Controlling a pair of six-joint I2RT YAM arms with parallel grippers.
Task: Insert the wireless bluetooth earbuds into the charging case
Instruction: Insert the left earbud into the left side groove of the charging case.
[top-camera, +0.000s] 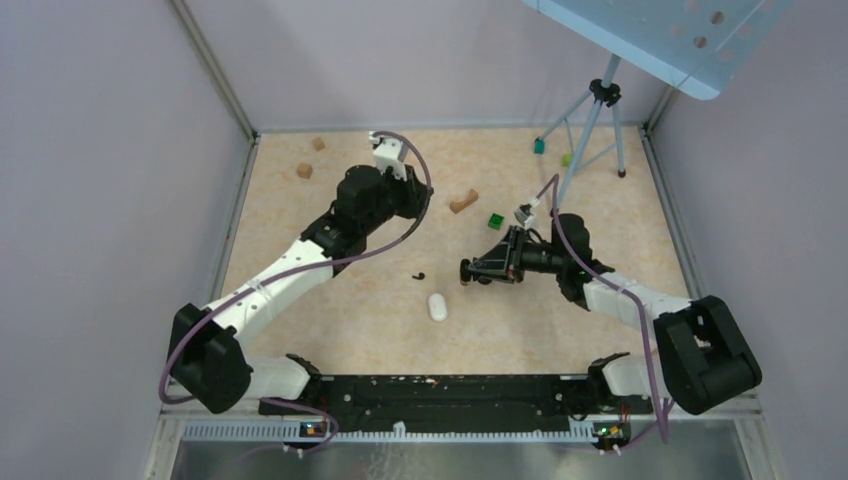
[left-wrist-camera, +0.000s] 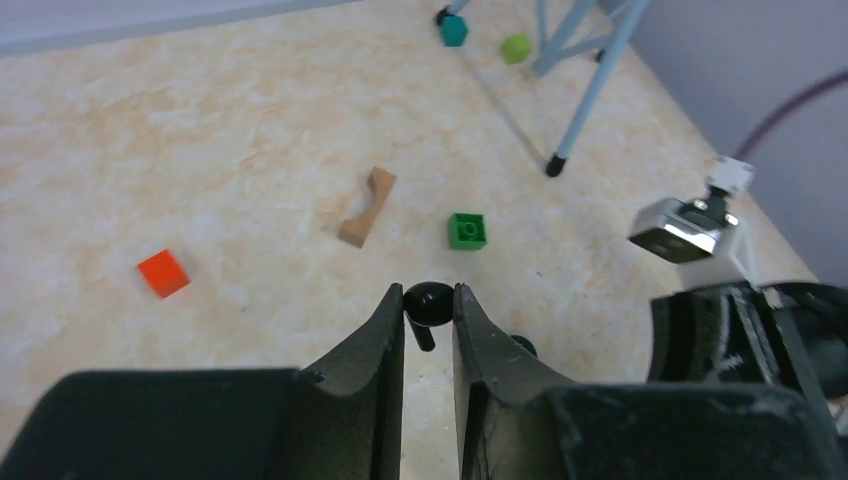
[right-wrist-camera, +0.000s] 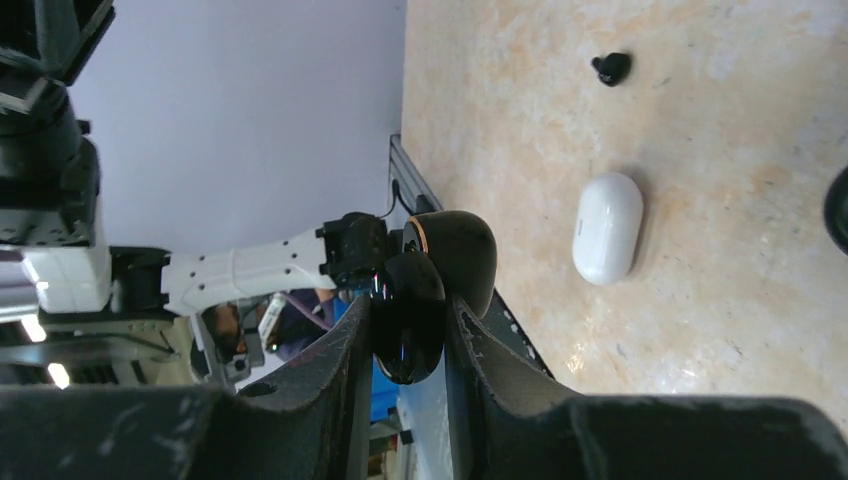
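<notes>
Left wrist view: a small black stemmed earbud (left-wrist-camera: 428, 303) is pinched in the left gripper (left-wrist-camera: 428, 298), above the table, while a glossy black charging case (right-wrist-camera: 432, 285) is clamped by the right gripper (right-wrist-camera: 408, 312); stem and socket should be aligned before any pressing

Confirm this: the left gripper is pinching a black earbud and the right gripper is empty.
Not quite. The left gripper does pinch a black earbud, but the right gripper is not empty: the right wrist view shows it shut on a glossy black object.
</notes>
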